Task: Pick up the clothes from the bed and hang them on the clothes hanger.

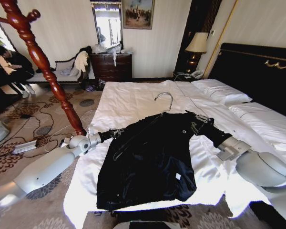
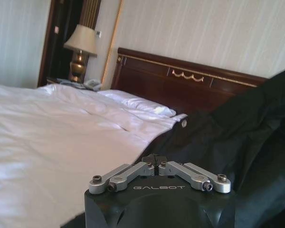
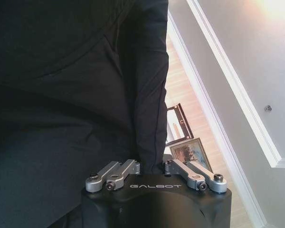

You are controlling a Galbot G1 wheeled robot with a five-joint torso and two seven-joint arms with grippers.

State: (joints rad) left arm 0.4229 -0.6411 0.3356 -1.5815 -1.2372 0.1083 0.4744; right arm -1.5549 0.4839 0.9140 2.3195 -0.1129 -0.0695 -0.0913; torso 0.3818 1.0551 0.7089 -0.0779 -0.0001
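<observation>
At the far left of the head view stands a twisted red-brown coat stand, rising from the patterned carpet beside the bed; just inboard of it the left gripper reaches in from the left side of the bed and meets the left shoulder of the black jacket, where its fingers are buried in cloth; in the left wrist view the linkage bars lie folded close together against the fabric, so I judge it clamped on the jacket's edge; the jacket lies spread across the near part of the white sheets, collar toward the headboard and hem toward the robot, hanging a little over the foot of the bed; the hook of the clothes hanger stands up just beyond the collar, on the jacket's midline; the hanger's black arms are visible, running diagonally down to the left from the hook across the top of the jacket; further right the right gripper is sunk in the right sleeve near the shoulder, and the right wrist view shows a fold pinched between its drawn-in links; the grippers sit at opposite shoulders, about equally near the hook, so any lift turns on raising both ends of that shoulder line evenly.
</observation>
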